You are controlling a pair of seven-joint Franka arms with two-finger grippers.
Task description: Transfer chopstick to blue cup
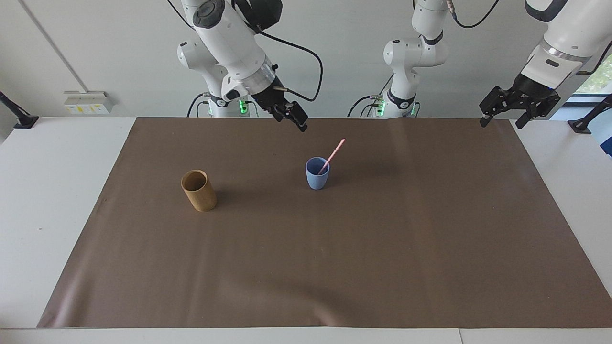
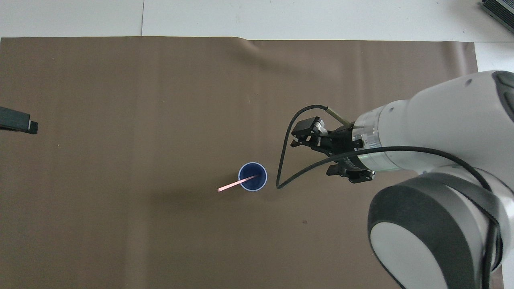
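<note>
The light-blue cup (image 1: 317,175) stands upright on the brown mat (image 1: 334,267), in the half nearer to the robots; it also shows in the overhead view (image 2: 252,170). The pink chopstick (image 1: 333,154) stands in it with its lower end inside. It leans on the rim toward the left arm's end, as the overhead view (image 2: 232,185) also shows. My right gripper (image 1: 291,119) is open and empty. It is raised over the mat, apart from the cup and toward the right arm's end (image 2: 315,154). My left gripper (image 1: 501,122) waits open over the left arm's end of the mat.
A taller tan bamboo-coloured cup (image 1: 199,191) stands upright on the mat toward the right arm's end; the right arm hides it in the overhead view. The left gripper's tip (image 2: 18,122) shows at the overhead view's edge. White table (image 1: 57,200) surrounds the mat.
</note>
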